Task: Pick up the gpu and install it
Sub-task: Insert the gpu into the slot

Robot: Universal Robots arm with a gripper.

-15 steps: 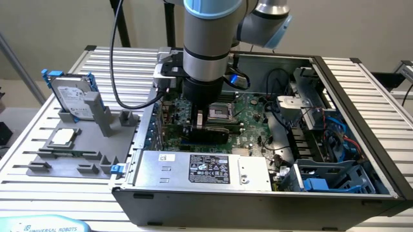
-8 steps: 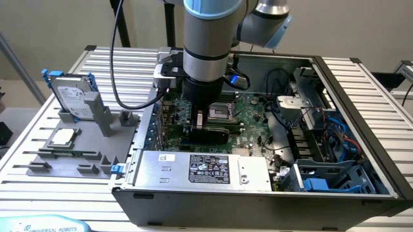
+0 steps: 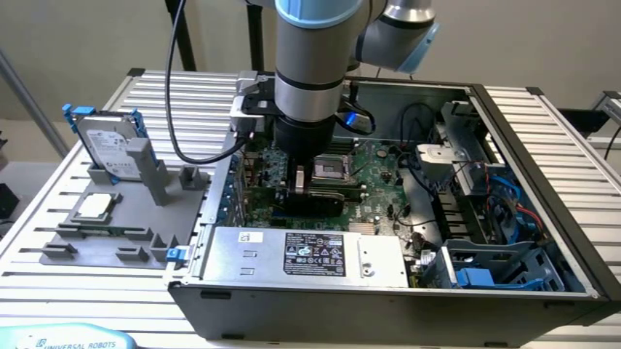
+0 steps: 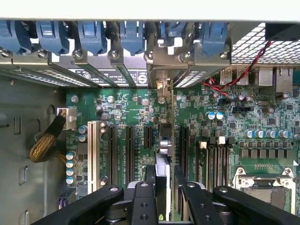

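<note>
Wrist view: gpu point(image 4: 165, 154) stands edge-on over the motherboard point(image 4: 262, 122), between the expansion slots, its bracket end toward the rear slot covers point(image 4: 117, 61). Jaws closed on the gpu from both sides. Exterior view: gripper point(image 3: 302, 190) is lowered inside the computer case point(image 3: 543, 182); hard drive point(image 3: 105, 142) stands in the gray fixture.

I count one computer case point(image 3: 543, 218), open, with one motherboard point(image 3: 374, 163) inside and one power supply point(image 3: 310, 254) at its near wall. One gripper point(image 4: 161, 194), one gpu point(image 4: 165, 154) edge-on between its fingers. On the gray fixture point(image 3: 107, 233) at the exterior view's left: one hard drive point(image 3: 105, 145) in a blue frame, one square CPU chip point(image 3: 97, 206). In the wrist view I count six blue slot latches point(image 4: 91, 35).
</note>
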